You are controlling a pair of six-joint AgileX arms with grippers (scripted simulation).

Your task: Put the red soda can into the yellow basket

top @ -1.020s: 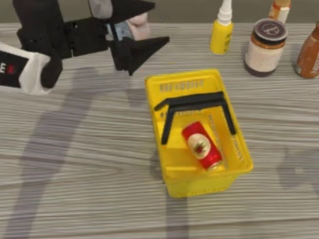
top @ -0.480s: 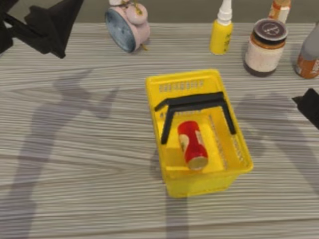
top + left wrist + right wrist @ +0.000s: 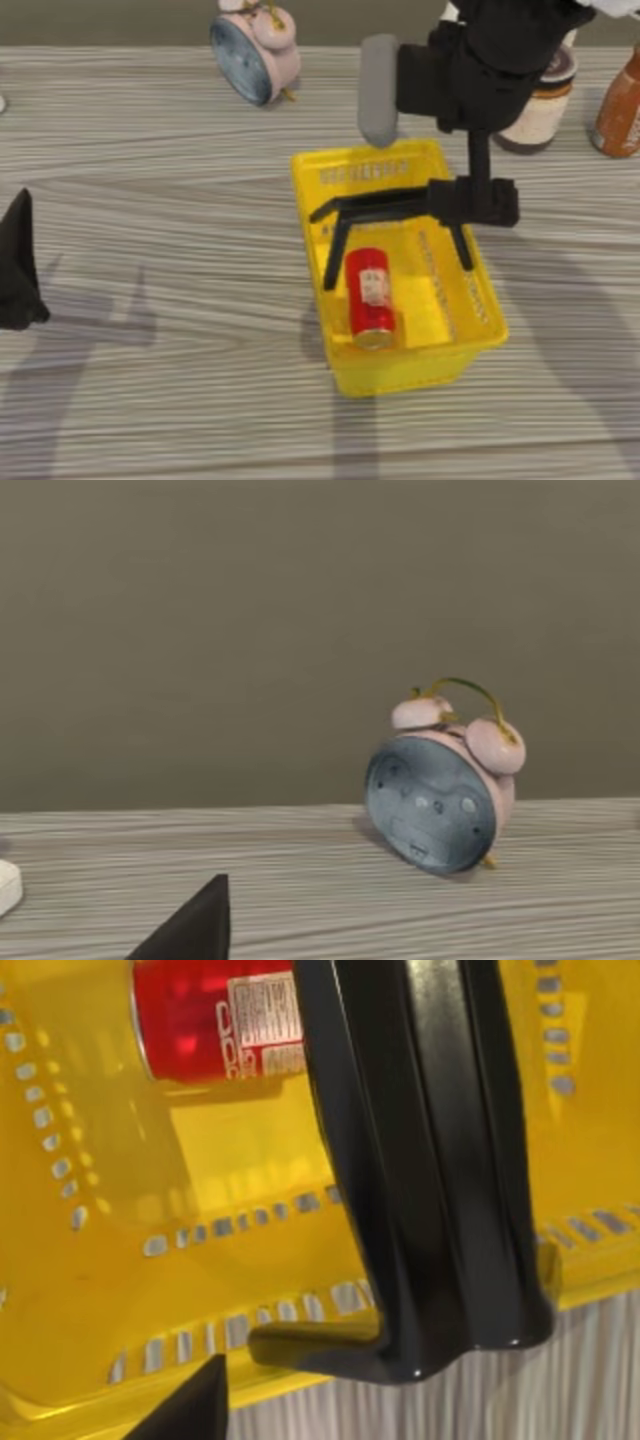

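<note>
Grey table; red soda can (image 3: pixel 370 298) lies inside yellow basket (image 3: pixel 345 176).

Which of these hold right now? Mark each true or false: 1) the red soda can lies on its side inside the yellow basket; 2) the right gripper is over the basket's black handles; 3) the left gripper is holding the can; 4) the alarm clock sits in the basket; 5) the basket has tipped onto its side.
1) True. The red soda can lies on its side on the floor of the yellow basket.
2) True. The right gripper is at the black handles, at their right end.
3) False. The left gripper is at the table's left edge, far from the can.
4) False. The alarm clock stands on the table beyond the basket.
5) False. The basket sits upright, opening upward.
</note>
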